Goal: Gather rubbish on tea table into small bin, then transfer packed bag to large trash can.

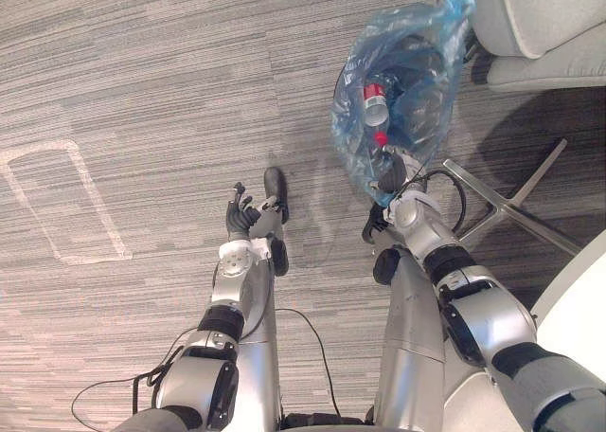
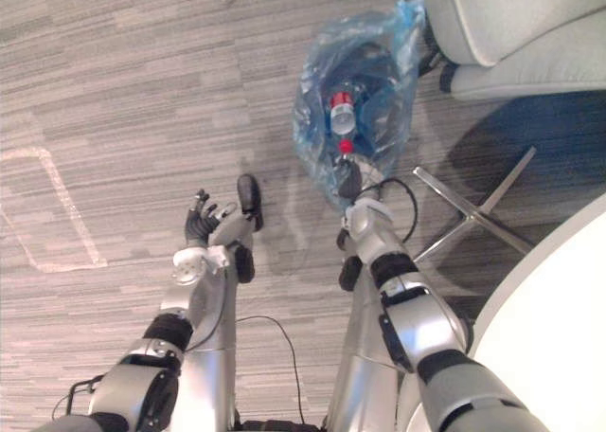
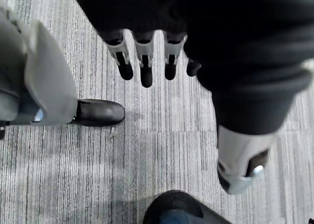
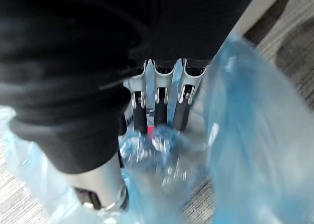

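A translucent blue rubbish bag [image 1: 407,81] hangs in front of me over the grey carpet. My right hand [image 1: 392,176] is closing on the bunched plastic at its near end. Inside the bag lies a clear bottle with a red label [image 1: 375,102], with a red cap [image 1: 380,138] just below it. In the right wrist view the fingers [image 4: 159,111] stretch nearly straight over the gathered blue plastic [image 4: 245,126]. My left hand [image 1: 242,214] hovers over the carpet to the left of the bag, its fingers [image 3: 142,62] relaxed and holding nothing.
A light grey armchair [image 1: 540,25] stands at the far right, right behind the bag. A metal chair base [image 1: 502,200] spreads over the floor to the right of my right arm. A white table edge [image 2: 549,299] fills the lower right. White tape [image 1: 57,205] marks the carpet at left.
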